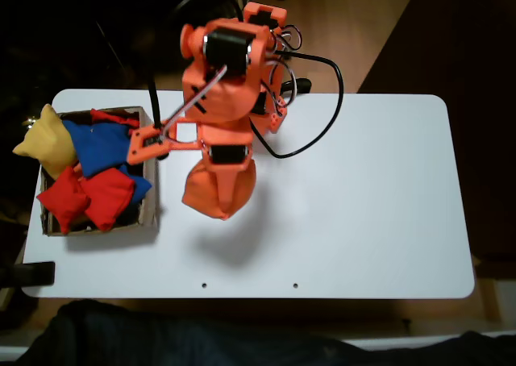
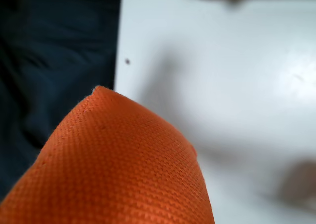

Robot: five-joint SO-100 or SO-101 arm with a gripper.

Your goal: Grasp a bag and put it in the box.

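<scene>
Tool (image 1: 219, 168) clamps the bag (image 1: 219, 190), hanging above the table (image 1: 363, 205); it should swing toward the left-edge box (image 1: 150, 205), clearing its wall before releasing.

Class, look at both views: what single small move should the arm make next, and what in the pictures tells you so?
Probably carry the orange bag leftward in the fixed view toward the box. The bag hangs under the arm above the white table, casting a shadow there, beside the box rather than over it. The box already holds red, blue and yellow beanbags.
</scene>
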